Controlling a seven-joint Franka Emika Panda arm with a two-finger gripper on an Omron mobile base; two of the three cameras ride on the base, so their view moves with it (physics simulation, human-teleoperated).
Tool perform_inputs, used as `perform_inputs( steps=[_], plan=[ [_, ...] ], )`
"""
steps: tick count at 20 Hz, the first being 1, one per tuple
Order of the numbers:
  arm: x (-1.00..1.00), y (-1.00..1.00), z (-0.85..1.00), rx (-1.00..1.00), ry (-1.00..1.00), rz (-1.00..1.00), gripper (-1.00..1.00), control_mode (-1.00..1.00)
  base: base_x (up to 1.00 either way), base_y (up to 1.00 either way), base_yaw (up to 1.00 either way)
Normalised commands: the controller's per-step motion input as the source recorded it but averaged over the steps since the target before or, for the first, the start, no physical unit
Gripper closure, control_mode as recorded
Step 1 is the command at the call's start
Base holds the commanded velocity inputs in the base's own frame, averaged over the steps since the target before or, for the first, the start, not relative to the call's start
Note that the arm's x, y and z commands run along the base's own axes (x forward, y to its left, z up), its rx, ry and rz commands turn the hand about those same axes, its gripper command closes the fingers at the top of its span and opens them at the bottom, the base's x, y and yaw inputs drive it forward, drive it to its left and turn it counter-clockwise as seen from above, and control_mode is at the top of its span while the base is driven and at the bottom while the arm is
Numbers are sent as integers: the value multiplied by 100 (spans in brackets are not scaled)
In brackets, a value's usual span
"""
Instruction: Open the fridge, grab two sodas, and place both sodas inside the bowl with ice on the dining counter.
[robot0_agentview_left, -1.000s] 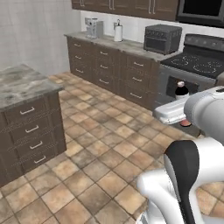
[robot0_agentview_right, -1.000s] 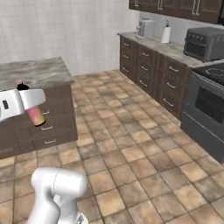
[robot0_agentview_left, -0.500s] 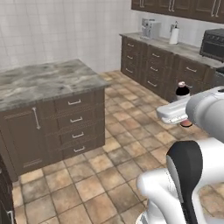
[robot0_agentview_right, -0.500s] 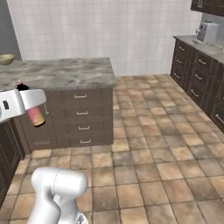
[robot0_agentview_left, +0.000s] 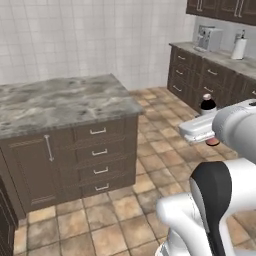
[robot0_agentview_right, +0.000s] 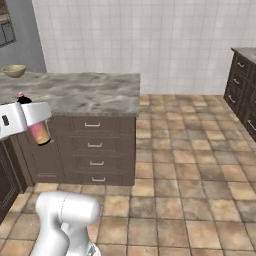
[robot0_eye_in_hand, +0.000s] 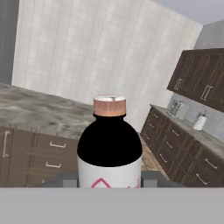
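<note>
Your gripper (robot0_eye_in_hand: 109, 183) is clamped on a soda bottle (robot0_eye_in_hand: 109, 146), which stands upright between the fingers with its cap toward the top of the hand view. In the right base view the same bottle (robot0_agentview_right: 36, 129) hangs in the white hand, in front of the dining counter (robot0_agentview_right: 85, 95) and its dark drawers. The bowl (robot0_agentview_right: 13, 70) sits on the far left end of that counter, well apart from the bottle. In the left base view the bottle (robot0_agentview_left: 208, 105) shows above the hand, right of the counter (robot0_agentview_left: 60, 102).
</note>
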Motion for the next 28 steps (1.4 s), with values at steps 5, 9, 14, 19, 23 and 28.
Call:
perform_inputs(
  steps=[5, 9, 14, 19, 23, 28],
  plan=[
    [0, 0, 0, 0, 0, 0, 100, 100, 100, -62, 28],
    [0, 0, 0, 0, 0, 0, 100, 100, 100, -66, 26],
    [0, 0, 0, 0, 0, 0, 100, 100, 88, -78, 25],
    [0, 0, 0, 0, 0, 0, 100, 100, 76, -83, 24],
    [0, 0, 0, 0, 0, 0, 100, 100, 70, -83, 25],
    [0, 0, 0, 0, 0, 0, 100, 100, 67, -84, 25]
  ],
)
